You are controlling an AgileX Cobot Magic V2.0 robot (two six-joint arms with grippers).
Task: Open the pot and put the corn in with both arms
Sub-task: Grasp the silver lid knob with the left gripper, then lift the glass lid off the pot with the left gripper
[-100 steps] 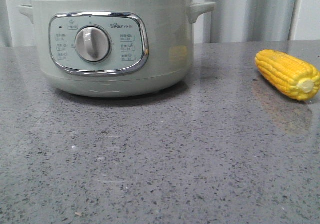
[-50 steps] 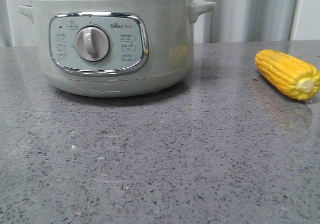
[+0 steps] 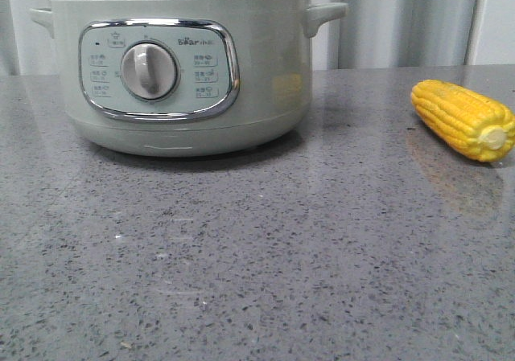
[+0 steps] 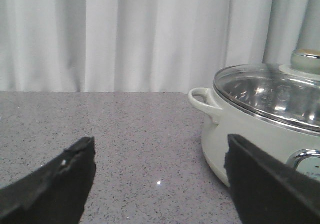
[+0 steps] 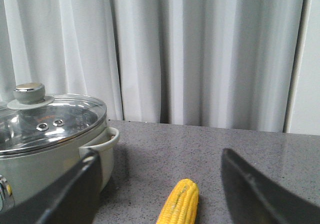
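The pale-green pot point(image 3: 181, 71) stands at the surface's point(image 3: 257, 256) far left with its glass lid point(image 5: 47, 119) on; what is inside cannot be made out. The bright yellow corn point(image 3: 463, 120) lies well apart at the right, pale cut end forward. Left fingers point(image 4: 55, 184) and right fingers point(image 5: 250, 194) are spread, grasping nothing

The pot point(image 3: 181, 67) is sitting on the desk point(image 3: 257, 256), and the corn point(image 3: 463, 120) is lying well apart on its right.
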